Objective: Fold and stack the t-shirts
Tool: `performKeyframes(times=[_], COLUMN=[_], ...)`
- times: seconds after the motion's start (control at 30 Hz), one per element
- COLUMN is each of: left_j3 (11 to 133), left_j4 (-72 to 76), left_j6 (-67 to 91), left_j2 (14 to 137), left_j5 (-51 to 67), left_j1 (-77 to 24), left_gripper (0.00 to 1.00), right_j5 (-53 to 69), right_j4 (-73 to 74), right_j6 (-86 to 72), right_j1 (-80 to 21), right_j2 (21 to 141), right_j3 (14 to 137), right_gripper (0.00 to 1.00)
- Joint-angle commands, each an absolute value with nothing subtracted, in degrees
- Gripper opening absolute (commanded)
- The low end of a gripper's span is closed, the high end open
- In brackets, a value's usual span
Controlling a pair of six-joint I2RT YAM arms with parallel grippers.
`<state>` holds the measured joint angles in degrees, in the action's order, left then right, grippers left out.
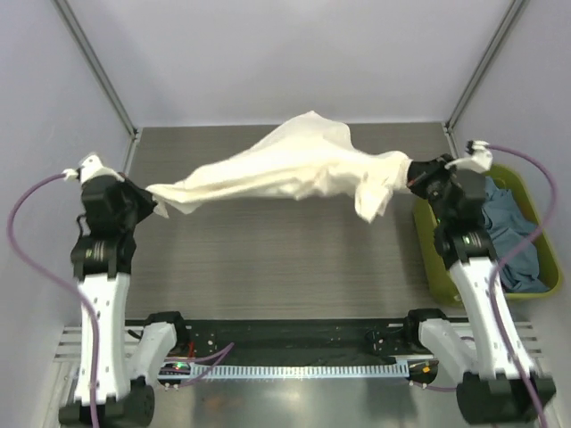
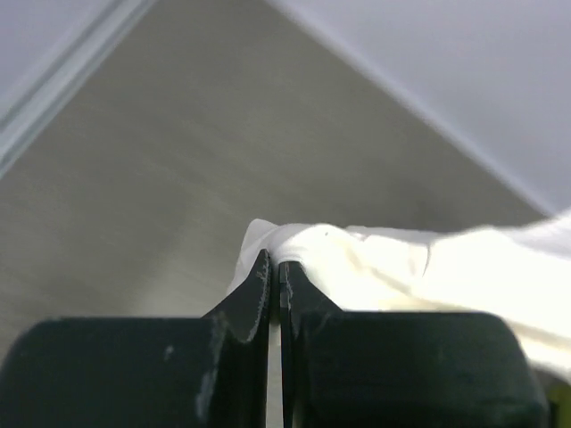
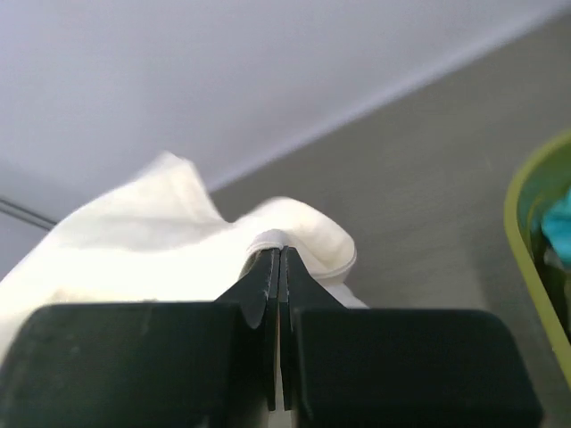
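Two tools clamp one large cream cotton t-shirt (image 1: 285, 169), and I hold it stretched in the air above the grey bench (image 1: 268, 267). My left tool (image 1: 152, 201), at 9 o'clock, is pinched tight on one bunched edge. My right tool (image 1: 412, 176), at 3 o'clock, is pinched tight on the opposite end. At 4 o'clock an olive-green plastic basket (image 1: 434, 267) holds a slate grey-blue t-shirt (image 1: 513, 236). Teal cloth (image 3: 558, 236) shows inside its rim.

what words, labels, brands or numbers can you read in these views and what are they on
None readable. The cream t-shirt, pinched by the left gripper and right gripper, shows plain cloth, no print.
The green basket bears no lettering.
The white strip on the base rail has only fine marks, too small to read.
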<state>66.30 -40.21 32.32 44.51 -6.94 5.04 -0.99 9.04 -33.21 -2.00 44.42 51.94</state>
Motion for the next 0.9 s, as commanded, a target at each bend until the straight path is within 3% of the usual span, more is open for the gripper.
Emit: performKeyframes(times=[0.0,0.1,0.43,0.67,0.7,0.77,0.8,0.87], left_j3=[62.49,60.39,57.83,54.58,53.45,52.04,50.55,49.75], left_j4=[-47.81,-46.41,-43.24,-42.36,-42.19,-41.84,-41.49,-41.13], left_j6=[32.61,32.17,31.99,32.17,32.25,32.43,32.43,32.52], left_j2=[57.55,58.8,54.23,53.0,52.65,51.25,50.81,49.75], left_j5=[-5.31,3.77,3.34,5.18,5.62,7.29,7.99,8.44], left_j1=[7.55,12.47,14.41,14.33,14.24,14.24,14.33,14.06], left_gripper=[0.0,0.0,0.0,0.0,0.0,0.0,0.0,0.01], right_j5=[-2.55,-1.49,-1.85,-2.19,-2.2,-4.55,-5.96,-12.02], right_j4=[15.19,17.4,17.67,20.83,18.31,16.09,16.08,18.01], right_j6=[-37.61,-37.62,-36.12,-38.05,-39.36,-40.16,-40.25,-38.94], right_j1=[-1.67,-1.76,-1.76,-2.11,-2.63,-5.44,-6.67,-12.2], right_j2=[63.32,65.83,63.37,59.35,57.41,53.19,51.78,53.43], right_j3=[48.59,50.71,53.7,46.08,43.53,38.35,38.23,42.34], right_gripper=[0.01,0.01,0.01,0.02,0.24,0.55,0.8,0.89])
